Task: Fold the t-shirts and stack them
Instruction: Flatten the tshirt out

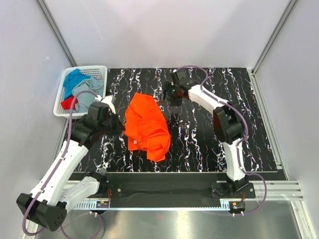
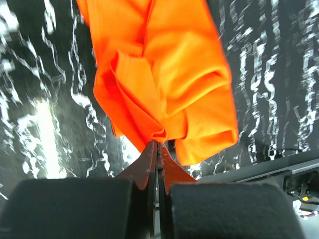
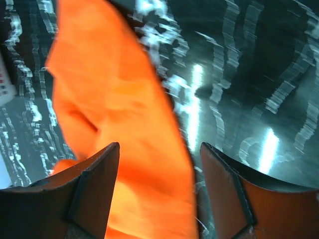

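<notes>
Black marble-look table point(image 1: 194, 144) with white veins, boxed in by plain white walls, arms bolted along the near edge. Closest in, the left gripper point(image 2: 158, 144) is pinched tight on a bunched corner of the orange t-shirt point(image 1: 147, 129), and the wrist cam shows the cloth fanning out from right where the red fingertips meet. The shirt itself is a rumpled, half-folded heap in the middle of the table, a bit left of centre. Further back, the right gripper point(image 3: 159, 145) sits at the shirt's far edge with its fingers spread wide and nothing clamped. Orange cloth runs under the gap between them, but tbh I can't tell if it's actually touching. Way back in the far left corner there's a white lattice basket point(image 1: 99, 67) with a blue t-shirt point(image 1: 75, 78), a grey t-shirt point(image 1: 88, 94) and a red t-shirt point(image 1: 67, 103) piled in it.
</notes>
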